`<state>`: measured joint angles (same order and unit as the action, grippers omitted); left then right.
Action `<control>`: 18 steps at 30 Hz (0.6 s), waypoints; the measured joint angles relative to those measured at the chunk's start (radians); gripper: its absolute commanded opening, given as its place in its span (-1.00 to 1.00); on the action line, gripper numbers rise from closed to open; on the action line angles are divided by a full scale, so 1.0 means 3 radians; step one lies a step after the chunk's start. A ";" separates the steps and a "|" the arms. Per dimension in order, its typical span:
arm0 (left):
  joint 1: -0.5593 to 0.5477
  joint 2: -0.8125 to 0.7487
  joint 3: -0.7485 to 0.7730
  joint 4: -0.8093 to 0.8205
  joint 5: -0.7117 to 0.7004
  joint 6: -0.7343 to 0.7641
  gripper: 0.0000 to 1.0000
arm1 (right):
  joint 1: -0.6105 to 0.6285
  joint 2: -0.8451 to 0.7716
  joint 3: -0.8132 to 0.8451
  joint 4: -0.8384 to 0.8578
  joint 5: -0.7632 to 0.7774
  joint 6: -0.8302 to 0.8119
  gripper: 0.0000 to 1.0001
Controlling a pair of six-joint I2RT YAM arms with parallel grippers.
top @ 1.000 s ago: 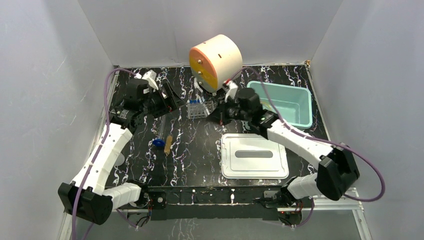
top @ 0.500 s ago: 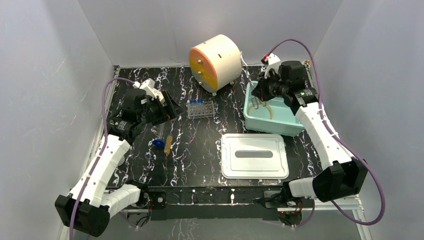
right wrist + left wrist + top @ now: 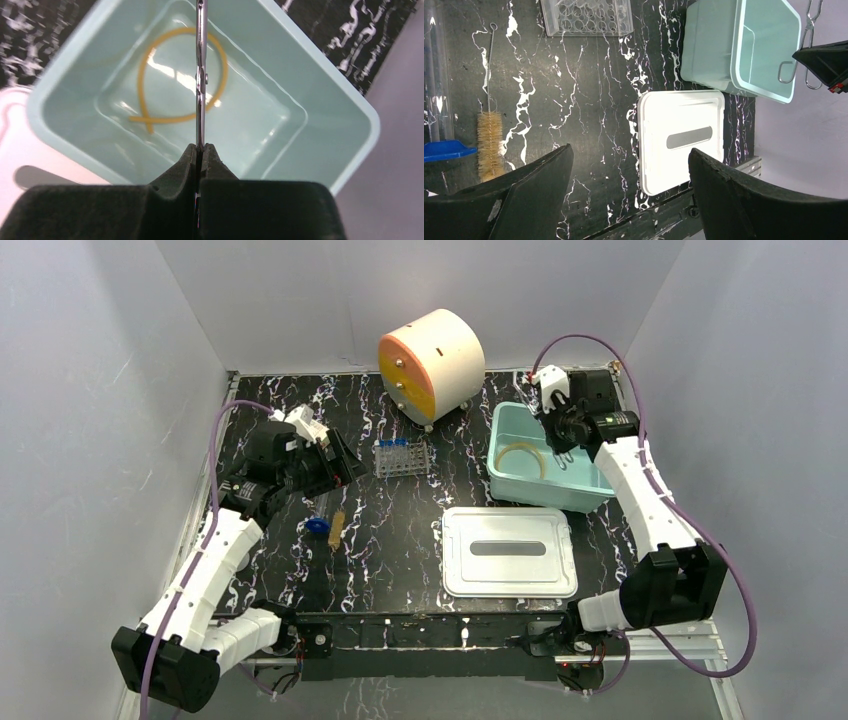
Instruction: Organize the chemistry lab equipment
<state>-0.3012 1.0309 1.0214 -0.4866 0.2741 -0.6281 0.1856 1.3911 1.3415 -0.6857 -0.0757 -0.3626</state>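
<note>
Two-fingered right tool [image 3: 201, 147] clamped on metal tongs [image 3: 200, 75], pointing down over teal tub [image 3: 65, 102], left tool [image 3: 630, 151] apart, raised

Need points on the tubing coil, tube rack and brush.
tubing coil [image 3: 140, 82]: right wrist view, left arc of the loop.
tube rack [image 3: 586, 17]: left wrist view, holed top plate.
brush [image 3: 490, 140]: left wrist view, bristle head.

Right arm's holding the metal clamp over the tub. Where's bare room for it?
Tub: bare floor for the metal clamp along the right side, beside the tubing coil. Table: open strip between tube rack and white lid. Crowded near brush and blue-capped tube at left.
</note>
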 measured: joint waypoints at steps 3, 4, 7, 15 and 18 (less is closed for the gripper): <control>0.0000 -0.0001 -0.0041 -0.0009 0.0010 0.0000 0.68 | -0.0032 -0.0017 -0.0088 -0.0006 0.0281 -0.0170 -1.00; 0.0001 -0.0001 -0.0056 -0.0014 0.0014 0.0000 0.68 | -0.0036 -0.0017 -0.0109 -0.0019 0.0343 -0.0217 -1.00; 0.0000 0.0005 -0.0094 -0.0032 0.0031 0.0000 0.68 | -0.0036 -0.0015 -0.0148 -0.0099 0.0538 -0.0412 -1.00; 0.0000 0.0053 -0.0080 -0.0071 -0.0033 0.0140 0.69 | -0.0036 0.0136 -0.0015 -0.0292 0.0577 -0.0900 -1.00; 0.0001 0.0064 -0.0080 -0.0090 -0.0057 0.0164 0.69 | -0.0036 0.0159 -0.0022 -0.0389 0.0511 -0.1011 -1.00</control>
<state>-0.3008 1.0500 0.9974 -0.5137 0.2569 -0.5789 0.1749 1.4387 1.3350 -0.8024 0.0776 -0.6659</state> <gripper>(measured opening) 0.841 0.065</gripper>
